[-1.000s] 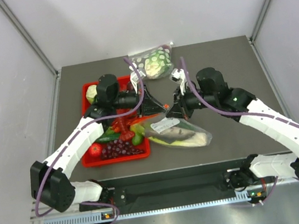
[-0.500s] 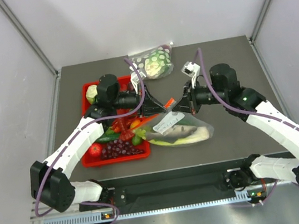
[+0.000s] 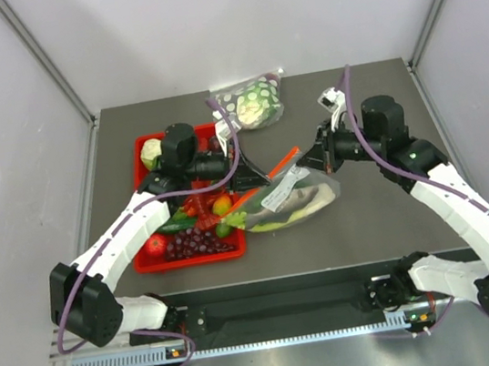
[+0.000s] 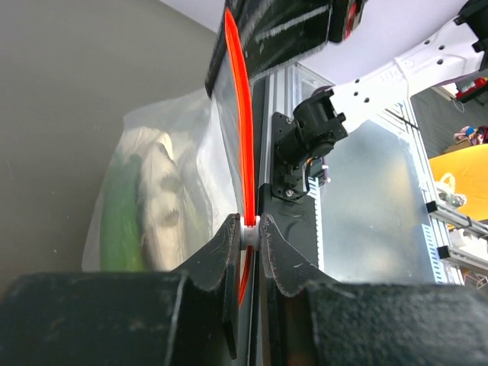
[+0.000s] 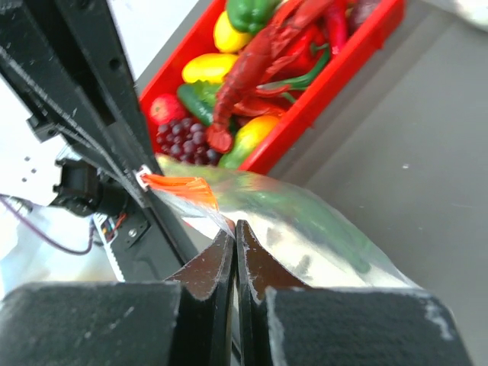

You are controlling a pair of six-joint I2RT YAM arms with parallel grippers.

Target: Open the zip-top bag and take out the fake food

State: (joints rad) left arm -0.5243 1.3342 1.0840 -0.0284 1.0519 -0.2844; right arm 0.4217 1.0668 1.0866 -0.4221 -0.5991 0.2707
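Zip-top bag [image 3: 317, 192]: mid-table, just right of the red tray [image 3: 139, 162], far end down on the tabletop [image 3: 370, 219], mouth end lifted and strung between the two grippers.

Left gripper [image 4: 249, 229]: clamped shut on the orange-red zip strip [image 4: 238, 114], with a small white bit pinched right between the fingertips. Strip pulled taut, running straight off toward the other arm.

Right gripper [image 5: 234, 231]: squeezed shut too, pinching the clear film just beside the orange corner of the strip. No telling from these angles how far the mouth is actually parted.

As for the fake food [image 3: 308, 206]: all inside the bag. Pale stalk bunch [image 4: 164, 191] and slim green piece [image 4: 120, 221] side by side against the plastic, grey fish [image 3: 294, 196] lying over them in the overhead view. White label [image 3: 280, 192] on the upper face of the bag.

Over in the tray: purple grapes [image 5: 183, 137], a red lobster [image 5: 267, 53], plus some yellow and green veg.

Back of the table: dotted bag [image 3: 251, 101] with a pale round head in it, well apart from both grippers.
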